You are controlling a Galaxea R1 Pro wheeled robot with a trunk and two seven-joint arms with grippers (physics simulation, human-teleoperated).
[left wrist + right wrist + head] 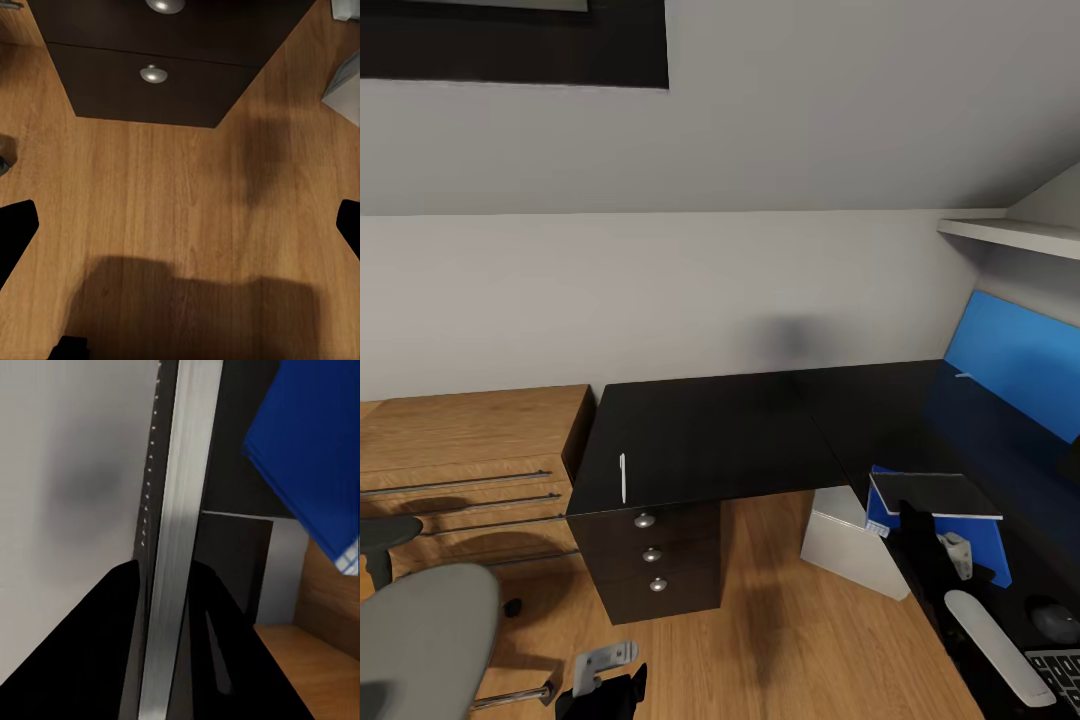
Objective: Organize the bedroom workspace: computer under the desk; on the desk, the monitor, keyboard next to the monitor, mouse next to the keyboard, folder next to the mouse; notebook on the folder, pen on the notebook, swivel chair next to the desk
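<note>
Right gripper point(166, 585) clamped on notebook point(935, 494) edge, held just above blue folder point(980, 550) at desk point(710, 440) right wing
Lower flat, square to folder, then release
Pen point(623, 477) near desk front-left edge
Left gripper point(180, 217) spread open over floor
No legible writing

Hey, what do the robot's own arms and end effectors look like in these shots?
The left end effector is black with a light grey bracket on it; its fingers are plain matte black. The right end effector is black too, with a small pale grey fitting beside it and flat black fingers. I see no cables or markings.
</note>
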